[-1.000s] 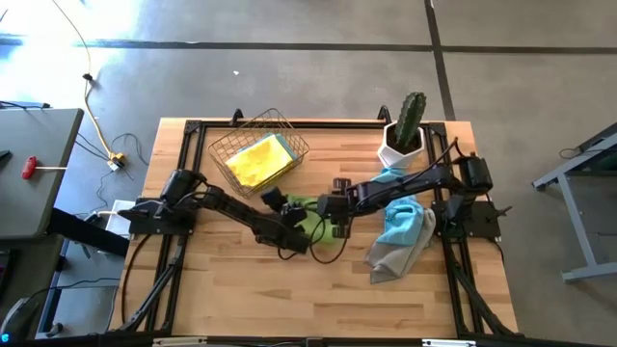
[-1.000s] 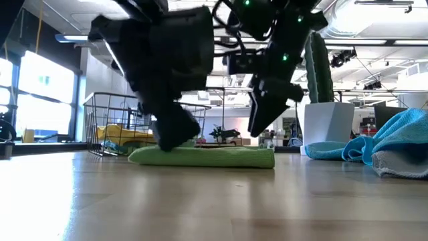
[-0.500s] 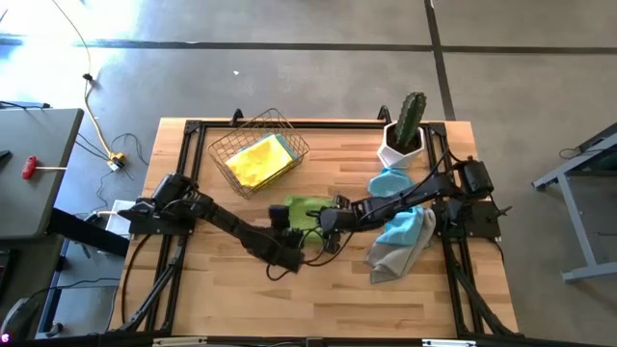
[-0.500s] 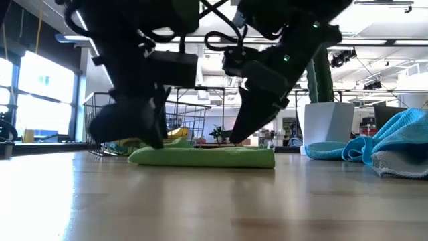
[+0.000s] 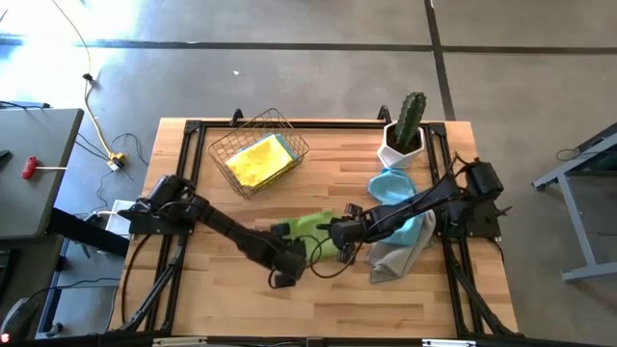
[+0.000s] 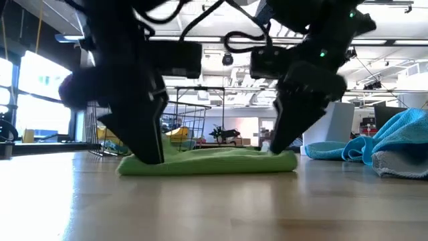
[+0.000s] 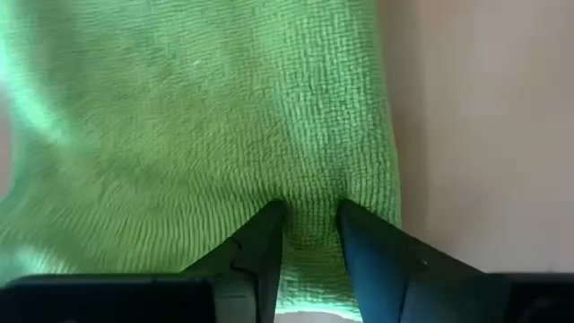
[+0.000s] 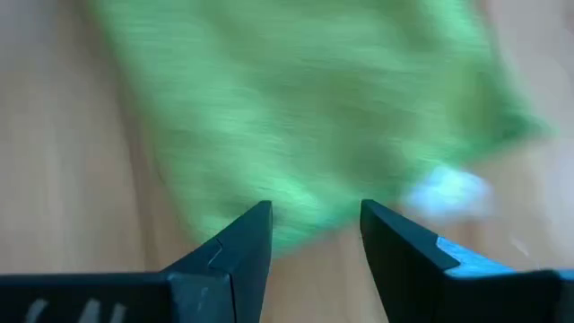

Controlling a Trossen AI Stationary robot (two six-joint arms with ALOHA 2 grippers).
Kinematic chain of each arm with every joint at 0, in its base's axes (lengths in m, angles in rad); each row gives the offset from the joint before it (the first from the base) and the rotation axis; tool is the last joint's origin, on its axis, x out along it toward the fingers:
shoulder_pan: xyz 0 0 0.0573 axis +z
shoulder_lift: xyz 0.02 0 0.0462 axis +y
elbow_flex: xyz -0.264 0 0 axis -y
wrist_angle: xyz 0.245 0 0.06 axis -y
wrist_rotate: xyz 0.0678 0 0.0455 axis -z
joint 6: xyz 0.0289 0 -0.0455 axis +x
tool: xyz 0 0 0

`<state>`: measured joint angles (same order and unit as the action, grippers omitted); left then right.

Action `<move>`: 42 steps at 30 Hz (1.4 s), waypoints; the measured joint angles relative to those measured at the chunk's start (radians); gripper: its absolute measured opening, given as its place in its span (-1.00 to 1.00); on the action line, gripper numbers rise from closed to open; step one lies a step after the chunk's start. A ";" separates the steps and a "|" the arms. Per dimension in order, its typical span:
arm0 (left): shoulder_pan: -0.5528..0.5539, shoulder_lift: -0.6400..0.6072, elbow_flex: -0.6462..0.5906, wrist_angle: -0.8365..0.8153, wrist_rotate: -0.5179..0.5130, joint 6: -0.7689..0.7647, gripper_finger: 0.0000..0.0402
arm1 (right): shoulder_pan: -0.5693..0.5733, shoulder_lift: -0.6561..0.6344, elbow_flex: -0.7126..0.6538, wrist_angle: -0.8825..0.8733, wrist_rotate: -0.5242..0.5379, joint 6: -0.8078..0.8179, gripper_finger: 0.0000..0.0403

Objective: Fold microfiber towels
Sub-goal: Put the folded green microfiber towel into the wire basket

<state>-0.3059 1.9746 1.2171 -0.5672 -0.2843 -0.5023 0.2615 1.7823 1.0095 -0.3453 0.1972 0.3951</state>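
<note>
Both hands lower, nearer now; left hand (image 7: 305, 224) pinching green towel (image 7: 197, 117); right hand (image 8: 314, 229) spread, unladen.

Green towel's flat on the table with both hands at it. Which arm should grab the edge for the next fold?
Left, probably. The left hand already pinches a ridge of the green towel near its edge. The right hand is open, its fingertips at the cloth's border with nothing between them.

Towels in three places, one green cloth at work

We see a lime green towel (image 5: 310, 227) lying flat and folded on the tabletop, its near edge at both sets of jaws; light blue towels (image 5: 403, 224) heaped over a grey one (image 5: 388, 260) just beyond the right jaws; a yellow towel (image 5: 256, 160) well apart, folded in the wire basket.
</note>
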 joint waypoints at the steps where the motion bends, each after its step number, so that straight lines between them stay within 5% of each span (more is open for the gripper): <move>1: -0.006 0.002 0.009 0.008 0.029 -0.010 -0.49 | 0.002 -0.014 0.004 -0.031 0.001 0.007 -0.18; 13: -0.007 -0.102 0.029 -0.038 -0.099 0.037 -0.54 | -0.022 -0.251 -0.072 -0.294 0.103 0.087 -0.18; 18: 0.003 -0.161 0.005 -0.088 -0.161 0.130 -0.54 | -0.028 -0.303 -0.237 -0.039 0.050 0.218 -0.18; 25: 0.036 -0.160 -0.119 0.059 -0.026 0.269 -0.61 | -0.039 -0.315 -0.446 0.479 -0.076 0.416 -0.18; 42: 0.044 -0.149 -0.307 0.392 0.001 0.086 -0.84 | -0.048 -0.161 -0.432 0.571 -0.072 0.735 0.21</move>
<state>-0.2621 1.8259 0.9101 -0.1755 -0.2832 -0.4164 0.2138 1.6210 0.5771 0.2256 0.1254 1.1305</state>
